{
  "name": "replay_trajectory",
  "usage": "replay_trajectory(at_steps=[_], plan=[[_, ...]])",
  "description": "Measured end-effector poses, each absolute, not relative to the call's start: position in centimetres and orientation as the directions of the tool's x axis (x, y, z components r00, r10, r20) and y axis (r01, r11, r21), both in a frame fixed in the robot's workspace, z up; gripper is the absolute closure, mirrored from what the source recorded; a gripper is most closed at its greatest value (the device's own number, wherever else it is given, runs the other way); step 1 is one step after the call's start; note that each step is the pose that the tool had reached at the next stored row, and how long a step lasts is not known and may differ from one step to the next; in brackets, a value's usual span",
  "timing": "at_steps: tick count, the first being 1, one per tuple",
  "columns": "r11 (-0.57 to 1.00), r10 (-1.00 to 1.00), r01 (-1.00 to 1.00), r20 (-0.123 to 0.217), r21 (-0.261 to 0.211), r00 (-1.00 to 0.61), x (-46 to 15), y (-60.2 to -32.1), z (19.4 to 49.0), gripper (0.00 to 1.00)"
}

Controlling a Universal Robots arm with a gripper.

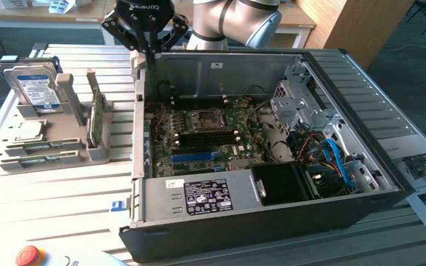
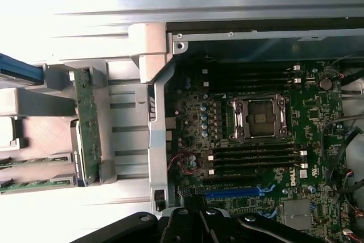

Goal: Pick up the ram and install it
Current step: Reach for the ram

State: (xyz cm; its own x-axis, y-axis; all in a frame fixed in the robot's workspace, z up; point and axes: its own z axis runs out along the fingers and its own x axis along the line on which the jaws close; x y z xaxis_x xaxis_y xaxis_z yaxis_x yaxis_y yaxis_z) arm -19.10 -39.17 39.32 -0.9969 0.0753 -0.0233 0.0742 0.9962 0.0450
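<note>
Exterior view's left: the rack [image 1: 65, 83] carried the ram [image 1: 50, 146], a slim green stick lying flat in a near slot. A second like it sat just beside it, and nothing was touching either. Right of the rack, my claw [image 1: 152, 51] hung over the far left corner of the case [image 1: 221, 69], fingers together, clamped on nothing, well apart from the ram. Further right, the board [image 1: 213, 130] lay exposed inside the case. Its dark slots beside the socket [image 2: 259, 119] looked empty to me, though I could not be certain. Finding: pickup not done, install not done, whole task outstanding.
</note>
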Motion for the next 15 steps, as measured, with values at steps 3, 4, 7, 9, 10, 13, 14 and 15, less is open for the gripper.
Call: replay_trajectory(at_steps=[3,4,7,9,10,13,14,15], plan=[[0.996,0.075,0.074,-0.023,0.045,-0.997,-19.7,-39.1,39.3,0.90],[0.996,0.075,0.074,-0.023,0.045,-0.997,-19.9,-39.1,39.3,0.90],[0.996,0.075,0.074,-0.023,0.045,-0.997,-20.5,-39.0,39.3,0.90],[0.996,0.075,0.074,-0.023,0.045,-0.997,-20.8,-38.9,39.3,0.90],[0.996,0.075,0.074,-0.023,0.045,-0.997,-21.0,-38.9,39.3,0.90],[0.996,0.075,0.074,-0.023,0.045,-0.997,-21.6,-38.8,39.3,0.90],[0.996,0.075,0.074,-0.023,0.045,-0.997,-21.8,-38.8,39.3,0.90],[0.996,0.075,0.074,-0.023,0.045,-0.997,-22.0,-38.8,39.3,0.90]])
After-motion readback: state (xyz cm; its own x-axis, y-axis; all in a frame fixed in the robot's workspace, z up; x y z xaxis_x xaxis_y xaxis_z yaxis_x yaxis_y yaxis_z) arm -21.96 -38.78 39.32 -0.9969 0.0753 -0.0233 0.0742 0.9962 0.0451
